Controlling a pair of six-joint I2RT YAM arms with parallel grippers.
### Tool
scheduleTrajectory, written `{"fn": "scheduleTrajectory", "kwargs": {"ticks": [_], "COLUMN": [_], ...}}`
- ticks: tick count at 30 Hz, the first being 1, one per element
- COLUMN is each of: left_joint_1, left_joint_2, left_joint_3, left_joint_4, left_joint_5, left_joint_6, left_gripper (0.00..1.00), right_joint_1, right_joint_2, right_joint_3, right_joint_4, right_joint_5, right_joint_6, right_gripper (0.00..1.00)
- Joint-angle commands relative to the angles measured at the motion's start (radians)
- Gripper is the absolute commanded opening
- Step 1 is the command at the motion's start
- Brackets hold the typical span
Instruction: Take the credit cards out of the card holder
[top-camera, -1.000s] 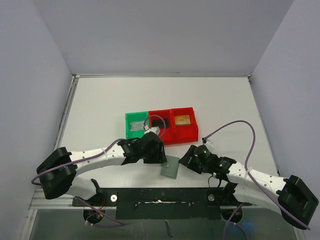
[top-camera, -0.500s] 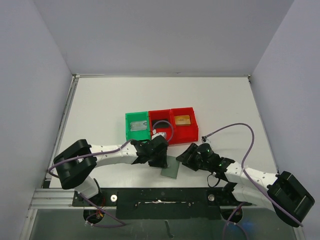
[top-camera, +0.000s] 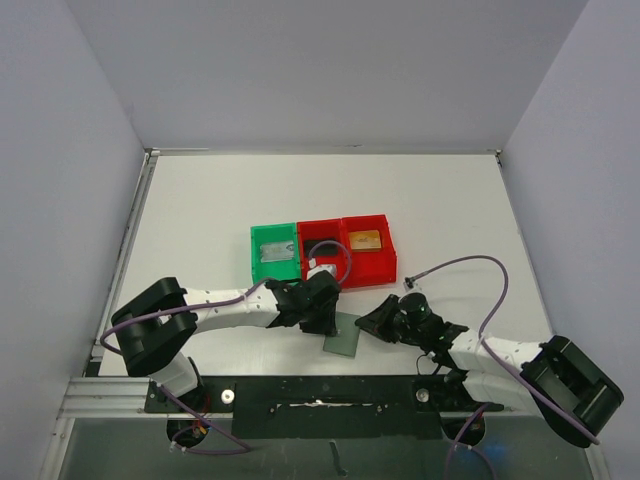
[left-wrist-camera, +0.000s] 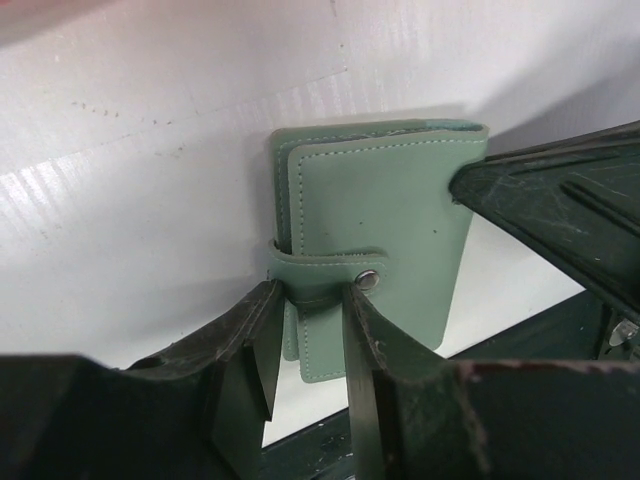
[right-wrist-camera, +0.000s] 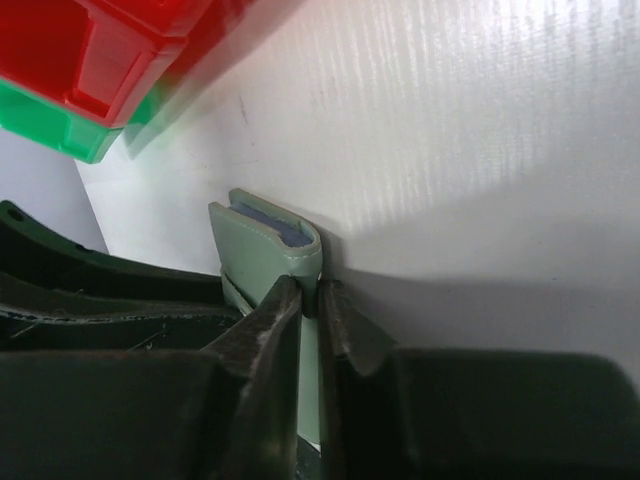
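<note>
The card holder (top-camera: 345, 342) is a closed grey-green wallet lying near the table's front edge, between my two grippers. In the left wrist view, the card holder (left-wrist-camera: 380, 220) has a snap strap across it, and my left gripper (left-wrist-camera: 310, 300) is slightly open at that strap where it wraps round the wallet's edge. My right gripper (right-wrist-camera: 312, 295) is shut on the rim of the card holder (right-wrist-camera: 255, 250) from the opposite side, and blue-grey lining shows in the fold. The credit cards are hidden inside the closed holder.
A green bin (top-camera: 273, 252) holding a pale flat thing and two red bins (top-camera: 366, 246) stand in a row just behind the wallet. One red bin holds a yellowish flat thing. The black base rail (top-camera: 320, 395) runs along the table's near edge.
The left arm folded in and its jaws narrowed onto the strap. The right gripper slid left and pinched shut on the wallet's edge. The wallet stayed put.
</note>
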Motion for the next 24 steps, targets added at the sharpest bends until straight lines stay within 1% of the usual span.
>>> {"fn": "scheduleTrajectory", "kwargs": {"ticks": [1,5,8,10,13,18,24], "left_joint_1": [-0.007,-0.014,-0.036,-0.052,-0.078,-0.105,-0.103], "left_joint_2": [-0.019,-0.051,-0.04,-0.026,-0.009,0.028,0.077], "left_joint_3": [0.036,0.051,0.11,0.148,0.188,0.218,0.235], "left_joint_4": [0.013,0.005,-0.076,-0.11,-0.115,-0.099,-0.164], "left_joint_5": [-0.039,-0.064,-0.134,-0.161,-0.181,-0.187,-0.23], "left_joint_6": [-0.001,0.013,0.037,0.047,0.053,0.062,0.029], "left_gripper": [0.32,0.45,0.49,0.5,0.51,0.52,0.49], "right_joint_1": [0.004,0.003,0.004,0.003,0.003,0.005,0.004], "right_joint_2": [-0.07,-0.172,-0.244,-0.265,-0.269,-0.245,-0.244], "right_joint_3": [0.018,0.027,0.039,0.058,0.081,0.104,0.115], "right_joint_4": [0.026,-0.04,-0.124,-0.183,-0.229,-0.226,-0.226], "right_joint_5": [-0.02,0.02,0.058,0.077,0.089,0.077,0.073], "right_joint_6": [-0.036,-0.054,-0.061,-0.07,-0.086,-0.097,-0.102], "right_gripper": [0.0,0.0,0.0,0.0,0.0,0.0,0.0]}}
